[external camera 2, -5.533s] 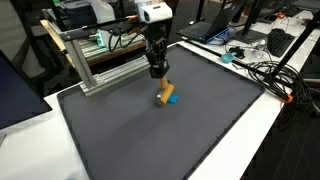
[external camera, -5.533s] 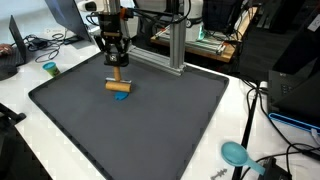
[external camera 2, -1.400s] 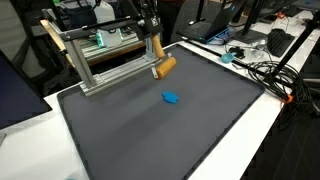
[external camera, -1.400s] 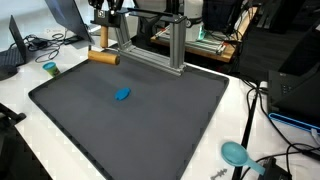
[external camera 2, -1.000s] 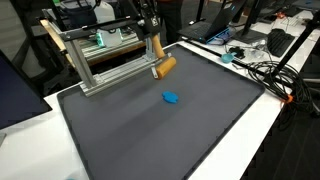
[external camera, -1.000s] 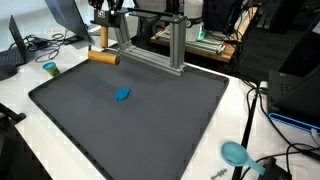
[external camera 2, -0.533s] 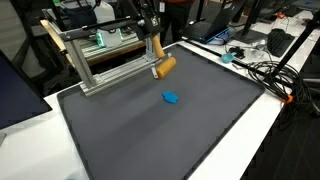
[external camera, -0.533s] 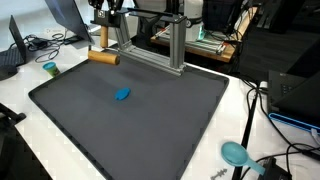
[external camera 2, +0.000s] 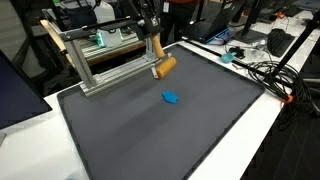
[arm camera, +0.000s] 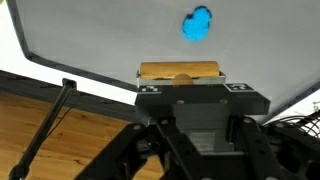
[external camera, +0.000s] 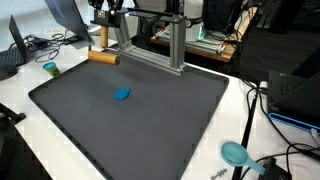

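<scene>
A small wooden roller (external camera: pixel 103 57) (external camera 2: pixel 166 68) hangs in the air over the back edge of the dark mat (external camera: pixel 150 125) (external camera 2: pixel 190 130). Its thin handle points up into my gripper (external camera: pixel 100 30) (external camera 2: pixel 151 35), which is shut on it. In the wrist view the roller's cylinder (arm camera: pixel 180 71) shows as a tan bar just beyond the gripper (arm camera: pixel 181 82), whose black body hides the fingers. A small blue piece (external camera: pixel 122 95) (external camera 2: pixel 171 98) (arm camera: pixel 197 24) lies alone on the mat, well below and apart from the roller.
An aluminium frame (external camera: pixel 165 50) (external camera 2: pixel 100 68) stands along the mat's back edge, close to the gripper. A teal cup (external camera: pixel 49 69) sits on the white table beside the mat. A teal round thing (external camera: pixel 235 153) and cables (external camera 2: pixel 262 68) lie past the mat's other side.
Since the earliest frames the gripper has lifted the roller off the blue piece and carried it up toward the frame. Over the last second nothing has moved.
</scene>
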### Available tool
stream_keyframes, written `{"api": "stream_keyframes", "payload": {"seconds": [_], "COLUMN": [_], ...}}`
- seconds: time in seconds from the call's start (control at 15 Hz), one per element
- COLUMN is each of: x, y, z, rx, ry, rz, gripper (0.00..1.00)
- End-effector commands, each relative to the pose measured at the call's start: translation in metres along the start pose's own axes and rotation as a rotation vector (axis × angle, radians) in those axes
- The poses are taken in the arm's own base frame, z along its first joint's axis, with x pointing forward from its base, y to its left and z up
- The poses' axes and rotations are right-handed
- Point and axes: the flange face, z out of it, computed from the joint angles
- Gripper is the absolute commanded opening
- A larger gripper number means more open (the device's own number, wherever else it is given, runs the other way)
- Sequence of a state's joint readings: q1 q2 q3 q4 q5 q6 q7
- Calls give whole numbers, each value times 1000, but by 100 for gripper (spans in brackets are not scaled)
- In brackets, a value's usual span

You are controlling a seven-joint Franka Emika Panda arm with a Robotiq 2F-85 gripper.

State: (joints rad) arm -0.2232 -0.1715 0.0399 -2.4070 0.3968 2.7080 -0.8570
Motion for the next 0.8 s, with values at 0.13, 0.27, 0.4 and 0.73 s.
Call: {"api": "stream_keyframes", "payload": {"seconds": [0.13,0.27,0.4,0.73], "x": [0,-5,-10,12], "y": [0,1,-3,-23], "z": [0,0,-5,-48], "rx": [0,-32,-28,-45], "ry": [-1,-28,-75,-217], "rz": [1,48,106,157], "gripper": [47,22,22,22]}}
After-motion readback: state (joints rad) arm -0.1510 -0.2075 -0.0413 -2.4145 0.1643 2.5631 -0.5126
